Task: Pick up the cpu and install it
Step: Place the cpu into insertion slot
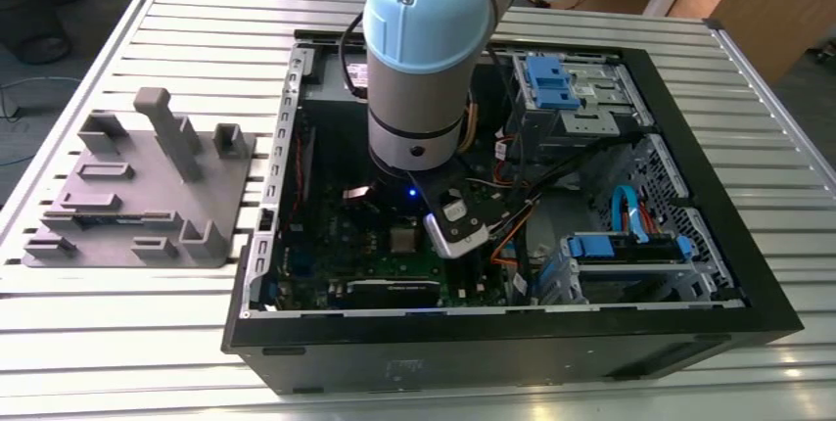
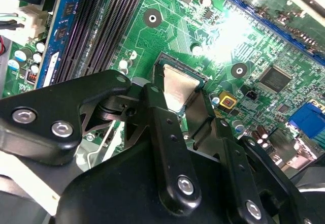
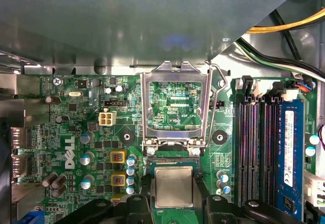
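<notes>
The cpu (image 3: 173, 186) is a small square chip with a shiny silver-grey top. It lies flat between my two black fingers (image 2: 154, 99), low over the socket on the green motherboard (image 3: 91, 132). My gripper (image 3: 173, 189) is part open around its two opposite edges. In the second wrist view the cpu (image 2: 179, 88) catches the light inside the socket's dark rim, with my gripper (image 2: 179, 102) around it. The hinged silver socket frame (image 3: 175, 107) stands flipped open beside the socket. In the exterior view my gripper (image 1: 451, 230) reaches down into the open computer case (image 1: 731, 274).
Black memory slots (image 3: 254, 148) and a blue-edged module (image 3: 289, 153) run alongside the socket. Yellow and black cables (image 3: 284, 28) cross near the case wall. Blue drive bays (image 1: 562, 83) fill the case's right in the exterior view. A grey plastic tray (image 1: 131, 196) with upright blocks stands left of the case.
</notes>
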Robot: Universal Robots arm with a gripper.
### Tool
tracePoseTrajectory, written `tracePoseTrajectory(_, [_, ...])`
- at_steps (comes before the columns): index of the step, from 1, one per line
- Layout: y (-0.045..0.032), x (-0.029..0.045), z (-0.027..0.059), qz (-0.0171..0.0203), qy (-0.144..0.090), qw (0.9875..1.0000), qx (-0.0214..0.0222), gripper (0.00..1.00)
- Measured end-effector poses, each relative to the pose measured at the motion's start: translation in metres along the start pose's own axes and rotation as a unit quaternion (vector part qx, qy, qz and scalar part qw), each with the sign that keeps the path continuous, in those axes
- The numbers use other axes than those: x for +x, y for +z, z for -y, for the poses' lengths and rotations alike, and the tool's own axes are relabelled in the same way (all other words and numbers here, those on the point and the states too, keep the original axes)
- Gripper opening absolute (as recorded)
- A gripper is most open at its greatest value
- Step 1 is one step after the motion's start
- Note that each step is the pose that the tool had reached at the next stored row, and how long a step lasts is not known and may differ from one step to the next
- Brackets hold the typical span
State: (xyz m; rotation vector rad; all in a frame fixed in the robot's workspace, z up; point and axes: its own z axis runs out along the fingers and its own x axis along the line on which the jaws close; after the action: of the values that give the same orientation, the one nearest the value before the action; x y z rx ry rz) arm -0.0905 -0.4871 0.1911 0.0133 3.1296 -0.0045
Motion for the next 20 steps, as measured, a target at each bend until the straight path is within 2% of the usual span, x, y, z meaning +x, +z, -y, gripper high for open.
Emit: tracePoseTrajectory(20, [-0.003, 0.0, 0.0, 0.0, 0.0, 1.0, 0.0, 0.42])
